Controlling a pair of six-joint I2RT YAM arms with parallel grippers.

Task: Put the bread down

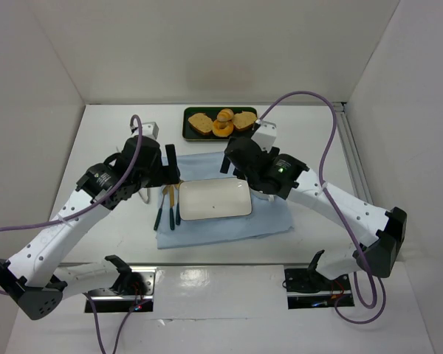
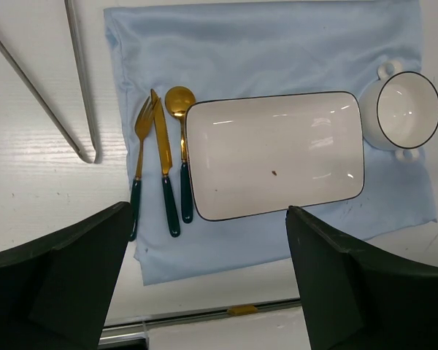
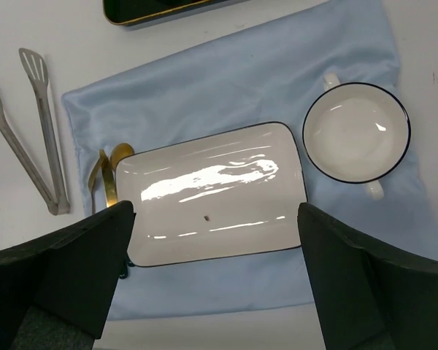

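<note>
The bread [image 1: 225, 114], a small golden-brown roll, lies in the dark tray [image 1: 190, 115] at the back of the table, among toast slices [image 1: 200, 122] and an orange doughnut [image 1: 222, 130]. My left gripper [image 1: 170, 166] [image 2: 208, 292] hangs open by the back-left corner of the white rectangular plate [image 1: 214, 199] [image 2: 274, 157]. My right gripper [image 1: 232, 165] [image 3: 215, 284] hangs open above the same plate [image 3: 212, 193], at its back right. Neither holds anything. The bread does not show in the wrist views.
The plate sits on a light blue cloth [image 1: 273, 221] [image 2: 263, 51] with gold, green-handled cutlery [image 2: 163, 168] at its left. A white two-handled cup [image 2: 407, 109] [image 3: 355, 131] stands right of the plate. Metal tongs [image 2: 80, 95] [image 3: 40, 124] lie on the table, left of the cloth.
</note>
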